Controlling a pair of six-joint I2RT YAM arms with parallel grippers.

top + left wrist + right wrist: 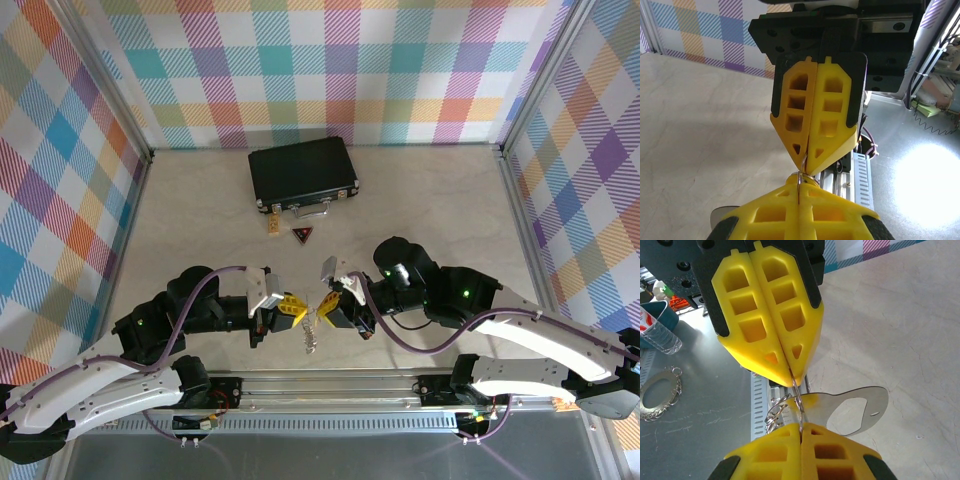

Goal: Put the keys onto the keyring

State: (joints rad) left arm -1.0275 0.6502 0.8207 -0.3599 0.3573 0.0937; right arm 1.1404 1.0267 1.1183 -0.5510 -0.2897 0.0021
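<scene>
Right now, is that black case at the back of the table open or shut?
Shut. The black case lies flat with its lid down, no inside showing, its silver handle on the near side.

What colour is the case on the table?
The case is black with a silver handle; the top external view shows it best.

The walls are showing a pastel plaid of teal, orange, purple, yellow and pink. The table is showing cream with faint marbling. The case is showing black, its handle silver, and the triangular tag dark with a red mark. The left gripper and right gripper are showing yellow fingertips backed in black, and the keyring is gleaming silver.
</scene>
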